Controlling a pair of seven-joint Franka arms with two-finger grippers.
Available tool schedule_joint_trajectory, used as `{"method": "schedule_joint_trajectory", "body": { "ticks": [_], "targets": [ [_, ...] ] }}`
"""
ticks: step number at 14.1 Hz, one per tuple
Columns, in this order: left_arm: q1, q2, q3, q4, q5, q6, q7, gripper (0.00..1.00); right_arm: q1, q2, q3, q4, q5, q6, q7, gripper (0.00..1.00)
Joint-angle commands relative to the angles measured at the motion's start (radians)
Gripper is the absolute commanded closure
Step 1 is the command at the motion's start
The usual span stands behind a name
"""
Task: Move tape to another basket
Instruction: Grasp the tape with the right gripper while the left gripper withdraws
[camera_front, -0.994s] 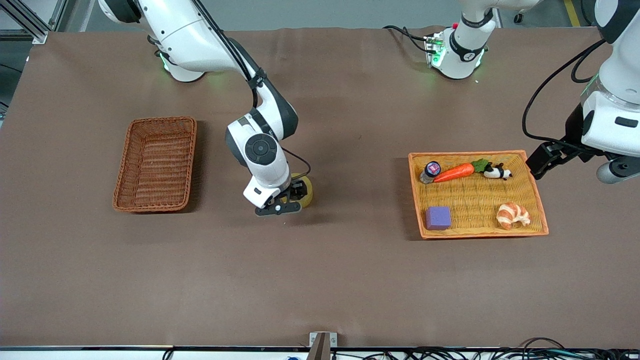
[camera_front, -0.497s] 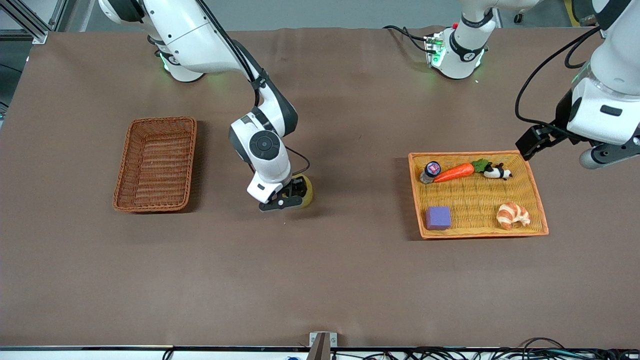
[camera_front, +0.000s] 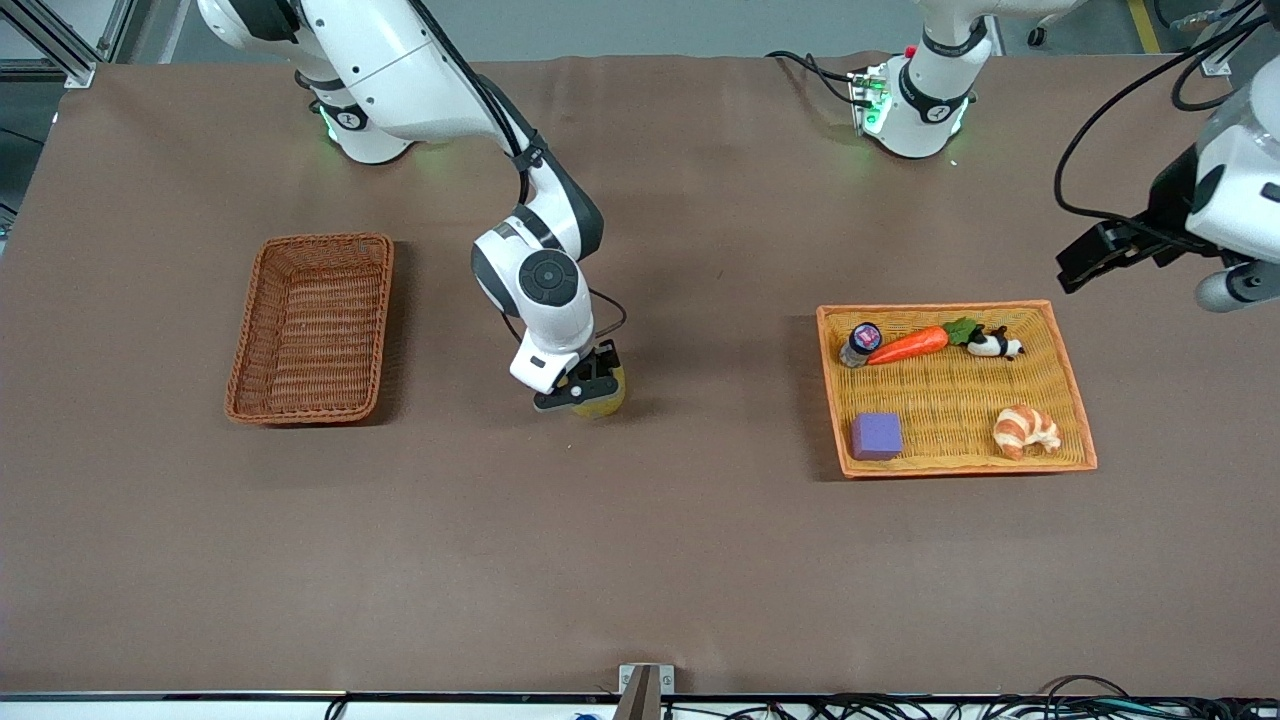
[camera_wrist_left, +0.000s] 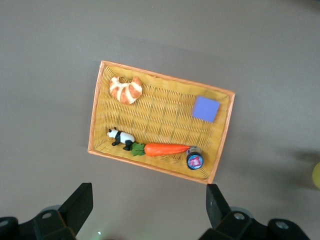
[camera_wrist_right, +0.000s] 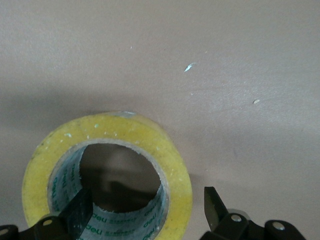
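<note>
The tape (camera_front: 603, 402), a yellowish ring with a grey core, lies flat on the brown table midway between the two containers. My right gripper (camera_front: 583, 388) is down on it. In the right wrist view the tape (camera_wrist_right: 125, 131) fills the lower part, and the right gripper (camera_wrist_right: 147, 201) is open, with one finger inside the ring and the other outside its wall. The dark reddish-brown basket (camera_front: 310, 330) stands empty toward the right arm's end. My left gripper (camera_front: 1088, 262) is open and empty, up in the air beside the orange tray; it also shows in its wrist view (camera_wrist_left: 148, 206).
The shallow orange-yellow tray (camera_front: 950, 400) toward the left arm's end holds a carrot (camera_front: 908, 345), a small jar (camera_front: 861, 342), a panda figure (camera_front: 993, 345), a purple block (camera_front: 876, 436) and a croissant (camera_front: 1024, 430). The left wrist view shows the tray (camera_wrist_left: 160, 117) from above.
My right gripper has moved down a little and settled onto the tape. My left gripper has drawn away from the tray toward the robots' side.
</note>
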Motion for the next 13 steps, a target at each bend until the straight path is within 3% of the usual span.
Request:
{"method": "schedule_joint_trajectory", "body": {
  "ticks": [1, 2, 6, 8, 9, 13],
  "targets": [
    [0.051, -0.078, 0.001, -0.104, -0.022, 0.039, 0.092, 0.0, 0.009, -0.007, -0.006, -0.027, -0.023, 0.02, 0.008, 0.24],
    [0.056, -0.081, 0.001, -0.108, -0.023, 0.039, 0.116, 0.0, 0.006, -0.002, -0.006, -0.025, -0.027, 0.02, 0.01, 0.33],
    [0.094, -0.152, 0.005, -0.223, -0.054, 0.102, 0.179, 0.0, 0.006, 0.004, -0.007, -0.025, -0.029, 0.02, 0.011, 0.43],
    [0.091, -0.164, 0.012, -0.242, -0.054, 0.112, 0.181, 0.0, 0.002, 0.004, -0.006, -0.017, -0.027, 0.017, 0.017, 0.86],
    [0.091, -0.164, 0.012, -0.236, -0.053, 0.104, 0.181, 0.0, -0.004, 0.006, -0.006, -0.013, -0.026, 0.014, 0.048, 1.0],
    [0.096, -0.158, 0.012, -0.231, -0.065, 0.102, 0.21, 0.0, -0.022, -0.017, -0.003, 0.039, -0.006, -0.047, 0.126, 1.0]
  ]
}}
